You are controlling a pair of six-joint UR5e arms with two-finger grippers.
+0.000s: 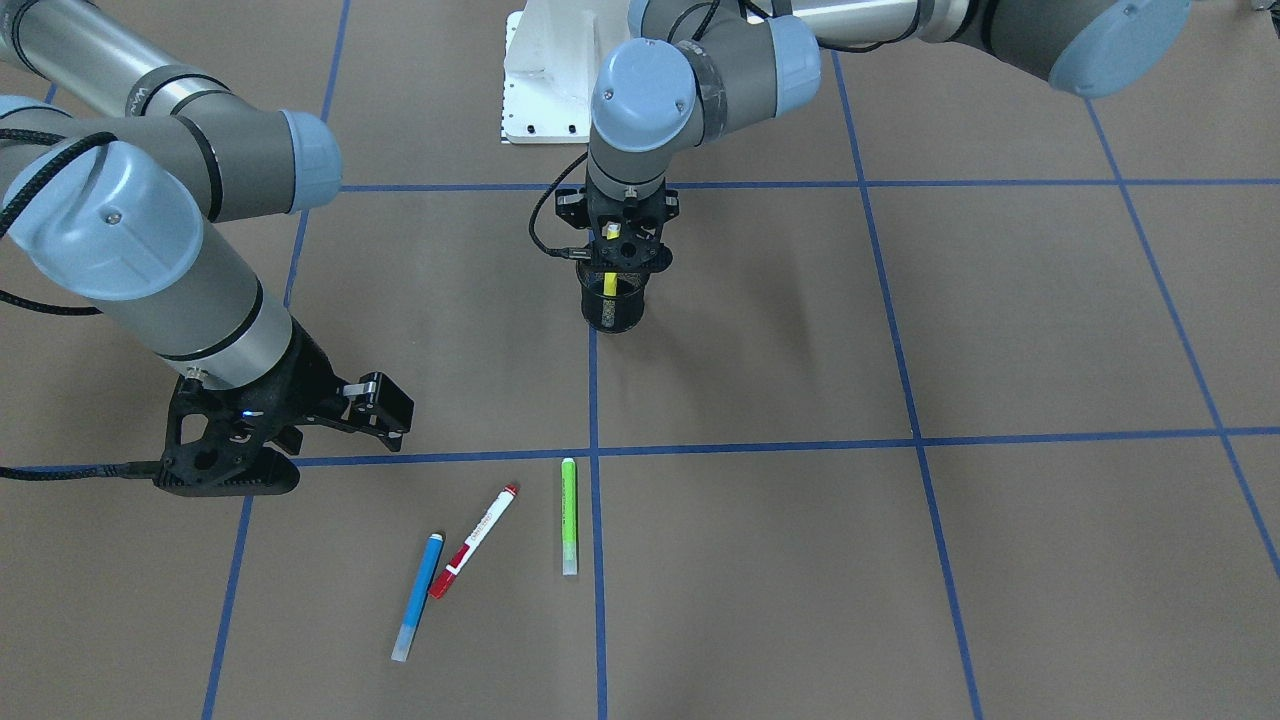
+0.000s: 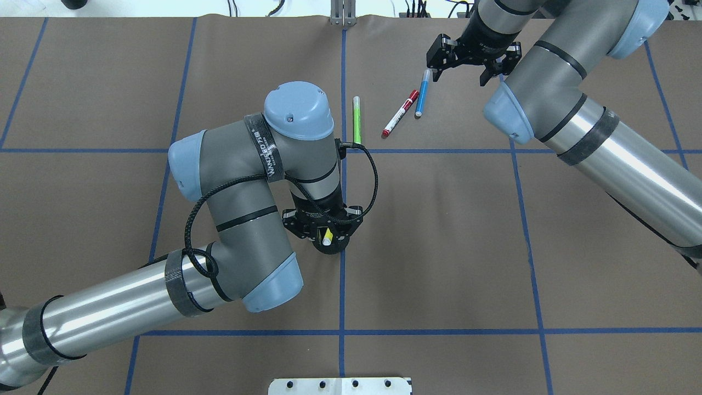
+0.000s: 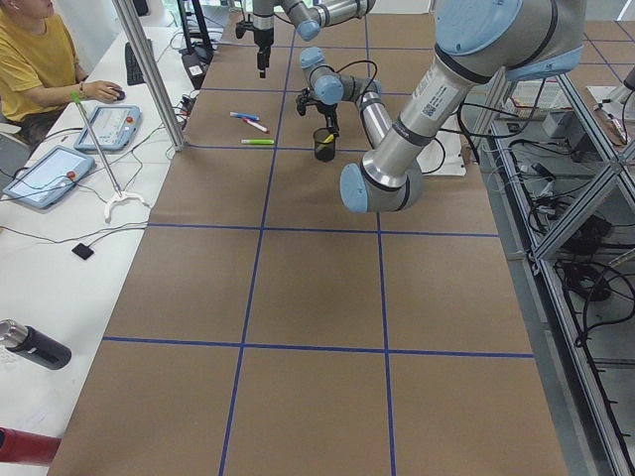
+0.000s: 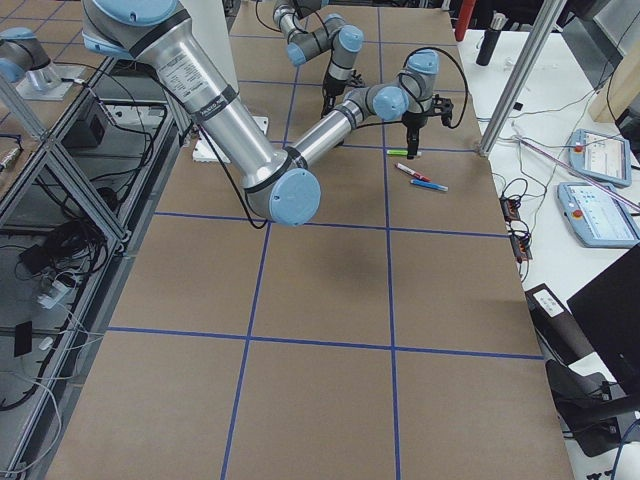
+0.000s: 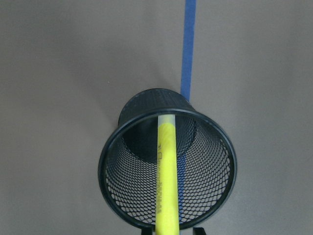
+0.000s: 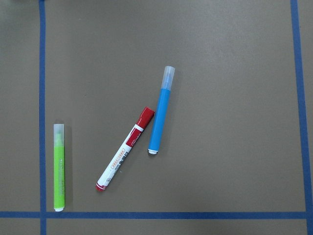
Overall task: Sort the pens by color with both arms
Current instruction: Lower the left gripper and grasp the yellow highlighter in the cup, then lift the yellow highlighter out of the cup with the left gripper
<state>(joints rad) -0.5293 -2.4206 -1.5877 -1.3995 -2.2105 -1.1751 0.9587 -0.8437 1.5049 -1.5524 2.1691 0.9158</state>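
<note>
Four pens: one blue pen [image 1: 418, 597], one green pen [image 1: 568, 516], one red-capped pen [image 1: 473, 541], one yellow pen [image 5: 165, 176]. One mesh cup [image 1: 612, 318]. Two arms, the left arm [image 2: 109, 307] and the right arm [image 2: 620, 148], with two tools, the left tool [image 1: 620, 247] and the right tool [image 2: 459, 75]. One person [image 3: 35, 55]. One base plate [image 1: 545, 80].

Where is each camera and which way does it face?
Front-facing: across the table, looking down toward the robot; left arm, right arm.
Overhead: behind the robot, looking forward and down; both arms.
Left side: table's left end, looking along it; left arm nearest.
Right side: opposite end; right arm nearest.
Left wrist: down into the cup, along the yellow pen.
Right wrist: straight down on green pen, red-capped pen, blue pen; no arm.
Shared: front-facing and overhead show them too.
</note>
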